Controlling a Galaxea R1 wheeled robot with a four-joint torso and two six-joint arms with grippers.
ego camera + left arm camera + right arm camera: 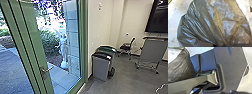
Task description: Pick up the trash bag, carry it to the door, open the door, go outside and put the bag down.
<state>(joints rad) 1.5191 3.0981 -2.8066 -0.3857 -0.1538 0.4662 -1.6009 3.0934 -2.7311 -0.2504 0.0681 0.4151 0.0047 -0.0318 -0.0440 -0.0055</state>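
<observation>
Trash bag (201,23), dark and creased, bulges close to the left wrist camera, a green door (35,45) stands ahead, and I cannot tell either end effector's state.

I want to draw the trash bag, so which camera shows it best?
The left wrist view. There the trash bag looks big and close, so you can see its shiny creases and folds. The right wrist view shows just part of it, a wrinkly side cut off by the picture's edge.

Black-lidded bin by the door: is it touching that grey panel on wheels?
Apart. The head view shows a stretch of floor between the bin and the wheeled panel.
</observation>
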